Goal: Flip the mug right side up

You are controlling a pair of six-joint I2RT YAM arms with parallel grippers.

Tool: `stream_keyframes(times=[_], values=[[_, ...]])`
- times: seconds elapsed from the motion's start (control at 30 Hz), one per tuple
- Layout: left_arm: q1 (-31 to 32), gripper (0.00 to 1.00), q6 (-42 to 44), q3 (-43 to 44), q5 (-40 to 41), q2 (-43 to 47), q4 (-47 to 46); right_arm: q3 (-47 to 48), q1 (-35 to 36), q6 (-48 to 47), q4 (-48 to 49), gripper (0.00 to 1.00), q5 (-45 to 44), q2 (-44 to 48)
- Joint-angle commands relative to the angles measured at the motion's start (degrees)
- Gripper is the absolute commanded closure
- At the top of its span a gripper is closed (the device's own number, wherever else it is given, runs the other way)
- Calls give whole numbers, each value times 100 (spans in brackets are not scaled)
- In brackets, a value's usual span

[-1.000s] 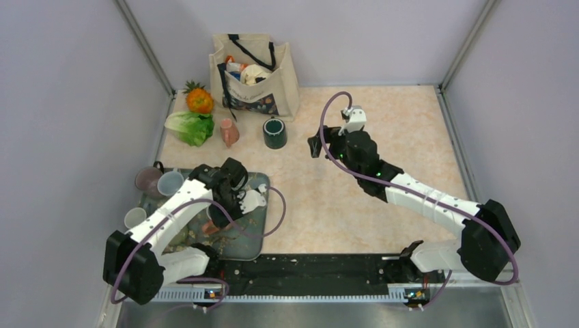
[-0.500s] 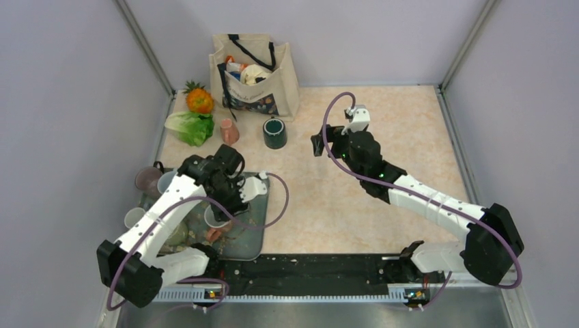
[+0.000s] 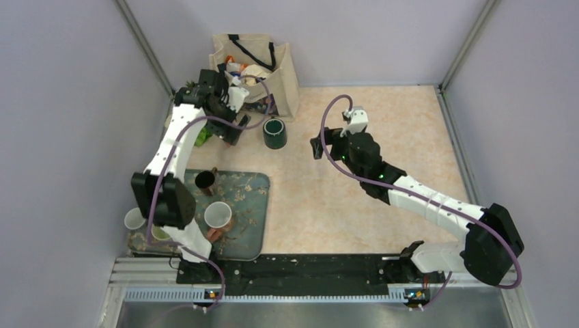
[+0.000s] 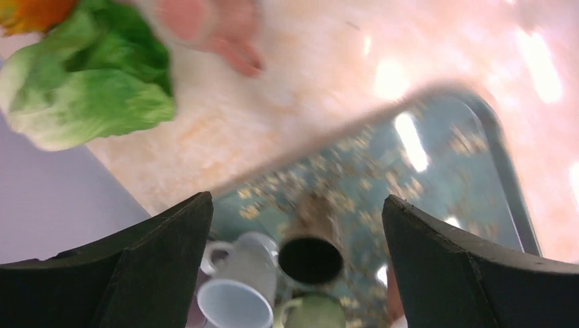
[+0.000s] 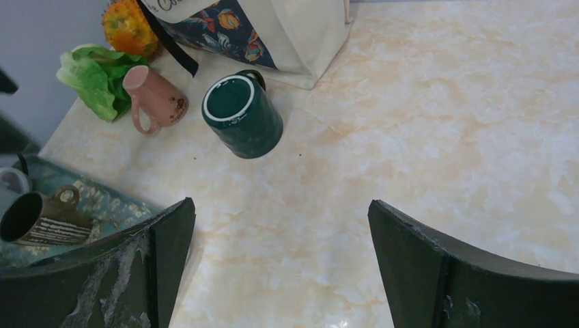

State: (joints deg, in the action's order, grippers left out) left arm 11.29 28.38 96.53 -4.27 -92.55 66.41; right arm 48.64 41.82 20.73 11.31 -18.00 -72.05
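step: not done yet, a mug [image 3: 204,180] is sitting mouth-up on the tray [image 3: 249,198] | left claw [image 4: 297,201] is hanging spread wide and empty, up by the bag [image 3: 263,75] | right claw [image 5: 280,203] is hovering spread too, gripping nothing | next: probably left claw going down to the pink mug, watching not to clip the green cup [image 5: 242,116]

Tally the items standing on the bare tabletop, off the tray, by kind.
Mugs: 2, green mug and pink mug
Lettuce: 1
Orange fruit: 1
Tote bag: 1
Total: 5
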Motion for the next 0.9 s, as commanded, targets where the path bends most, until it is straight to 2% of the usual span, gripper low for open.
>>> stream_keyframes(times=[0.0, 0.07, 0.23, 0.53, 0.63, 0.77, 0.87], values=[[-676, 2, -1181, 982, 744, -1233, -816, -70, -34, -164, 212, 4, 96, 142], [-801, 10, -1402, 1191, 757, -1667, -1022, -106, -34, -204, 214, 4, 43, 159], [-813, 31, -1658, 1078, 792, -2457, -1638, -204, -32, -302, 280, 4, -67, 173], [-813, 44, -1898, 1001, 728, -3103, -2043, -241, -34, -320, 381, 4, -54, 112], [-813, 52, -1953, 1011, 755, -3241, -2078, -266, -33, -311, 399, 4, -63, 132], [-813, 69, -1985, 1006, 748, -3326, -2155, -276, -35, -304, 398, 4, -61, 152], [-813, 71, -2007, 983, 611, -3329, -2143, -285, -34, -294, 393, 4, -63, 178]])
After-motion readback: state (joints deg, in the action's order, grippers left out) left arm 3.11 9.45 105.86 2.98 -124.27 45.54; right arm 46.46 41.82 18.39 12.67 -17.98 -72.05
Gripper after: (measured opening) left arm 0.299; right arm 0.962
